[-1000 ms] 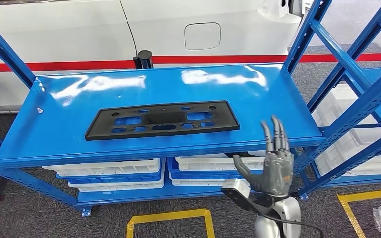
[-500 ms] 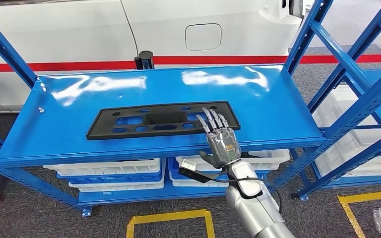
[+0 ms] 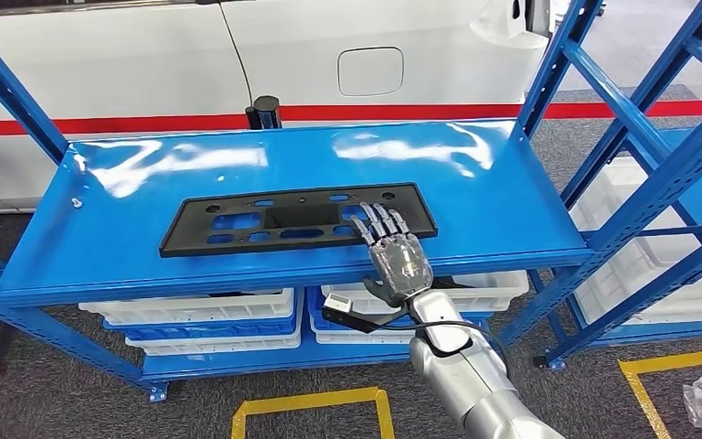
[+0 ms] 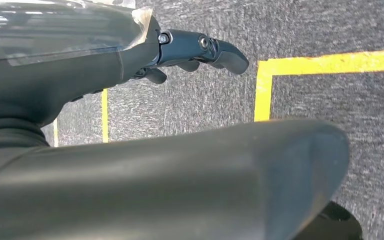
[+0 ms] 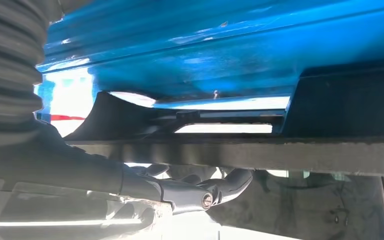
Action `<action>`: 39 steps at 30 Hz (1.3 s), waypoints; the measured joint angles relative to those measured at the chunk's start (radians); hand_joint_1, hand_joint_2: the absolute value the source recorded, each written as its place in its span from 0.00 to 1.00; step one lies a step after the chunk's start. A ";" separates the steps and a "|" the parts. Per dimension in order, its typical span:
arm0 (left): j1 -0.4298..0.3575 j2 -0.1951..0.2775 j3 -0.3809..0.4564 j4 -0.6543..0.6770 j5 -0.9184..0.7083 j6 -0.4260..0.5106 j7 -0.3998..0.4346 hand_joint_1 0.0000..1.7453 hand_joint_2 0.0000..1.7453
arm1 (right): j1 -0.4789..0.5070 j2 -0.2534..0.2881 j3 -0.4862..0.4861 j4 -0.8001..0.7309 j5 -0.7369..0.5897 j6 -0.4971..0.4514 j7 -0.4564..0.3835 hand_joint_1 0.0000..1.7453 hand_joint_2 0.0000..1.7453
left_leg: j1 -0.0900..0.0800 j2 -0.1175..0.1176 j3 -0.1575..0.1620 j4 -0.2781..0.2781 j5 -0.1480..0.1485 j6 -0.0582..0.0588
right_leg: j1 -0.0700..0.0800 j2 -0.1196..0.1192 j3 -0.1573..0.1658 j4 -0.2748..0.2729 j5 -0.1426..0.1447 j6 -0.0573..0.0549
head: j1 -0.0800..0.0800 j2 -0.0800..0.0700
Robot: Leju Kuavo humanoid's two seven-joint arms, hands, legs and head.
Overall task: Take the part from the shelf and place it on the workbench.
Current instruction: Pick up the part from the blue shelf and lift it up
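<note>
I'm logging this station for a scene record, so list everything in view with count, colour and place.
Part: one, black, flat on the top shelf, near its front.
Shelf rack: one, blue, centre.
Second rack: one, blue, to the right.
Bins: several, white, on lower shelves.
Vehicle: one, white with red stripe, behind the rack.
Floor tape: yellow lines on grey carpet.
Right hand: fingers spread, over the part's right end.
Left hand: hanging above the floor.

black part (image 3: 297,219), glossy blue shelf (image 3: 512,197), grey hand (image 3: 393,256)
</note>
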 joint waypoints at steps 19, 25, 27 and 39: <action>0.010 0.013 -0.016 0.000 -0.004 -0.012 0.013 0.00 0.00 | 0.155 -0.049 0.024 -0.520 0.102 -0.006 0.082 0.00 1.00 | -0.001 -0.002 -0.005 0.000 0.003 0.000 | -0.001 -0.001 -0.004 0.000 0.004 0.002 | 0.000 0.000; 0.010 0.010 -0.015 0.000 0.015 0.017 0.016 0.00 0.00 | 0.175 -0.052 0.068 -0.607 0.103 0.007 0.083 0.00 1.00 | 0.000 -0.001 -0.006 0.000 0.002 -0.002 | -0.001 -0.001 -0.004 0.000 0.002 0.000 | 0.000 0.000; 0.009 0.007 -0.014 0.000 0.021 0.023 0.017 0.00 0.00 | 0.174 -0.050 0.076 -0.611 0.102 0.018 0.081 0.00 1.00 | 0.000 -0.002 -0.006 0.000 0.001 -0.002 | 0.000 -0.001 -0.004 0.000 0.002 0.001 | 0.000 0.000; 0.006 -0.002 -0.012 0.000 0.034 0.049 0.028 0.00 0.00 | 0.105 -0.035 0.081 -0.521 0.057 0.072 0.076 0.00 1.00 | 0.000 -0.003 -0.007 0.000 0.001 -0.002 | 0.000 -0.001 -0.004 0.000 0.001 0.002 | 0.000 0.000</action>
